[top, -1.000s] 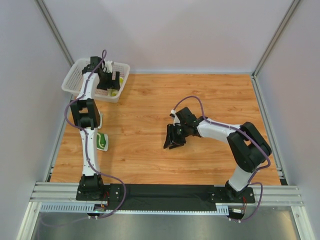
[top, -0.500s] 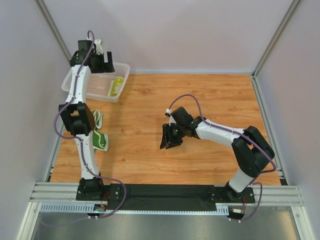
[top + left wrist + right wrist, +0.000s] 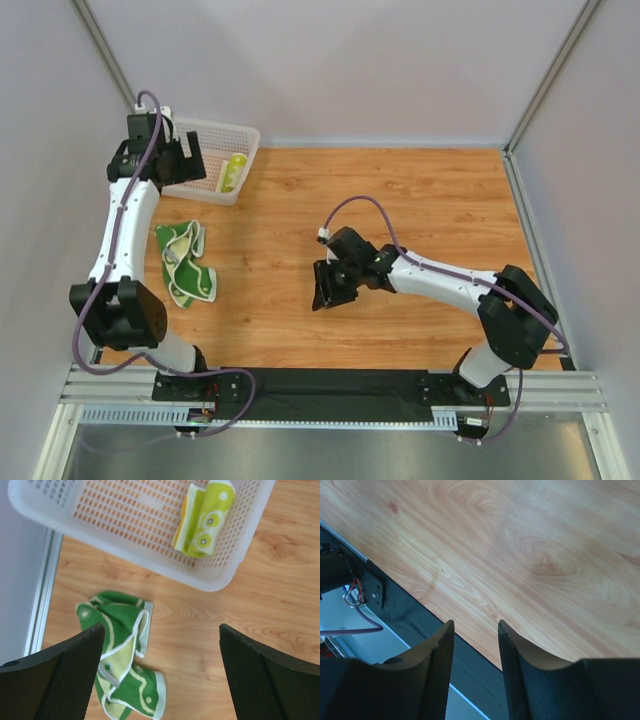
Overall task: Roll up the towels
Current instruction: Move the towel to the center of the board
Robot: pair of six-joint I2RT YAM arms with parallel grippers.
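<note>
**rigpilot_07:** Top cam first. My crumpled towels [image 3: 184, 262] lie on the bench [image 3: 420, 200] near its left edge. They're green and cream, and I can't tell if it's one cloth or two. My left jaws hang up by the basket [image 3: 212, 191], wide apart and empty. My right jaws sit mid-bench, well apart from any cloth.

**mesh_fan:** Anything in the basket?

**rigpilot_07:** One rolled towel [image 3: 234, 172], yellow-green, against the right wall. My arm hides the left end.

**mesh_fan:** Left wrist cam?

**rigpilot_07:** There the crumpled towels [image 3: 120, 665] sit near the basket [image 3: 150, 565] without touching it. The rolled towel [image 3: 205, 517] is the only thing I see inside. Jaws are spread wide with nothing between them. The cloth looks thin, light and floppy, so I reckon it'll sag and bunch if I pinch the middle. I'd grab a white hemmed edge or corner and spread it flat first.

**mesh_fan:** Right wrist?

**rigpilot_07:** Just bare wood and the bench's front edge. Jaws are partly apart, holding nothing.
</note>
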